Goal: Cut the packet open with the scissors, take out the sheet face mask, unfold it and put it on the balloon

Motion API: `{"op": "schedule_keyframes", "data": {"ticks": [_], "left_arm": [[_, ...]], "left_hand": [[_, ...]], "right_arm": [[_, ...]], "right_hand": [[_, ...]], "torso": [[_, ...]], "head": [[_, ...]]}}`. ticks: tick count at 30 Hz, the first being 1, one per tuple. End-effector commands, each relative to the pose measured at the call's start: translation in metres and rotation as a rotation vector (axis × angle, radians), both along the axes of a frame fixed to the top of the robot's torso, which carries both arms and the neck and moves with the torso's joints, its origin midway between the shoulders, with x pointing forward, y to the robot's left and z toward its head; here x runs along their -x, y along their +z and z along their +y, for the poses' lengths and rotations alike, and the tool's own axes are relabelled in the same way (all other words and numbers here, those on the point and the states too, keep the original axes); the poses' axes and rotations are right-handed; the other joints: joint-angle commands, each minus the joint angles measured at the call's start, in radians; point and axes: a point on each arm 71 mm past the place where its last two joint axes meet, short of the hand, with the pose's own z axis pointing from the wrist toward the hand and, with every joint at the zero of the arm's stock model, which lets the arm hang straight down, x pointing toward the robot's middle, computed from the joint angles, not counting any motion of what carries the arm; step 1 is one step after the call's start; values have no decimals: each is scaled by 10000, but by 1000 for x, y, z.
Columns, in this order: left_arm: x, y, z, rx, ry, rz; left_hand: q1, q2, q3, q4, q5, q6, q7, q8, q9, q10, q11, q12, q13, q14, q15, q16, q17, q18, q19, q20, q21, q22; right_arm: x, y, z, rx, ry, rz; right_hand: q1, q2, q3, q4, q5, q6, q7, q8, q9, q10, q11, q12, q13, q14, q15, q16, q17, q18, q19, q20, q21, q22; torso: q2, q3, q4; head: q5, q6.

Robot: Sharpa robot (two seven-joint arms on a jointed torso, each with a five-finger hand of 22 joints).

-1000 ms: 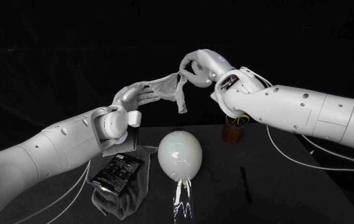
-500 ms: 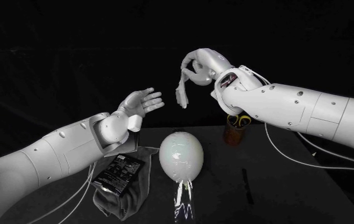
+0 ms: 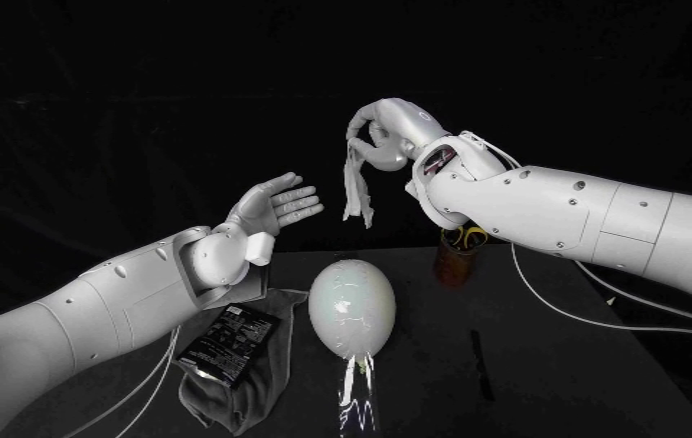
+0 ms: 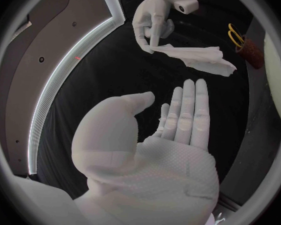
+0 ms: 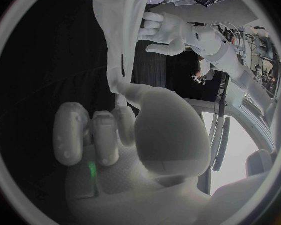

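Dim, against black. Glares off the balloon (image 3: 353,308). Bends straight edges toward the rims in both wrist views.

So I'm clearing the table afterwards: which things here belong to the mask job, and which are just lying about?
Job: sheet face mask, hanging from the right robot hand; balloon; packet; scissors.
Lying about: grey cloth under the packet; brown holder around the scissors.
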Motion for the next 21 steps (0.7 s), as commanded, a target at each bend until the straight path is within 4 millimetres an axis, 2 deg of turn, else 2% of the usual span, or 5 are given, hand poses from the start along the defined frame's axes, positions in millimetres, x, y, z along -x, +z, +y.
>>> {"op": "schedule_keyframes", "data": {"ticks": [1,3,6,12,21], "left_arm": [[2,-2,-2,-1502,165,-1199],[4,-5,-4,-1919,80,-1500],[9,-11,-10,-2589,-162,-2055],[15,-16,-22,-3428,-423,-2923],[16,-17,-25,-3899,73,-3312]], "left_hand": [[491,-216,-799,-127,-11,1438,1256,-465,-939,-386,164,66,-18,-1001,254,116,139,-155,-1040,253,-4,-21],[1082,-262,-1442,-143,13,3460,1191,-1550,-2465,-665,290,275,-58,-1958,342,538,383,-73,-1648,531,37,14],[1342,-341,-1735,-181,-39,4053,1093,-2043,-3041,-521,149,363,-112,-2244,300,652,415,-79,-1997,611,11,-2],[1669,-604,-2396,-305,-20,4042,882,-2887,-3729,-748,60,25,-237,-2730,410,373,253,-154,-2935,641,-52,-59],[2258,-319,-3803,-360,-15,3139,385,-3773,-4288,-1737,-52,-649,-219,-3786,764,-441,-143,-138,-3990,616,-110,-118]], "right_arm": [[1,1,3,-58,-88,-12],[2,0,4,-100,-63,14],[5,0,6,-151,-5,69],[9,0,10,-204,81,151],[12,-1,18,-230,229,215]], "right_hand": [[28,29,67,-19,65,80,18,394,16,176,-8,17,1022,1080,-70,70,2633,-149,122,-10,-9,2034],[31,28,68,-22,65,81,17,394,15,182,-8,27,1032,1080,-71,70,2633,-151,127,-11,0,2037],[31,28,68,-22,65,81,17,394,15,182,-8,27,1032,1080,-71,70,2633,-151,127,-11,0,2037],[36,27,71,-28,66,84,16,394,12,192,-9,45,1049,1080,-72,70,2633,-154,133,-11,14,2040],[41,27,73,-33,66,86,15,395,10,188,-10,36,1042,1080,-73,70,2633,-151,127,-11,0,2036]], "torso": [[13,-1,1],[13,-5,1],[-1,-8,-10],[-13,-10,-15],[7,6,-11]], "head": [[-36,0],[-53,-3],[-58,-1],[-34,-2],[-43,24]]}}
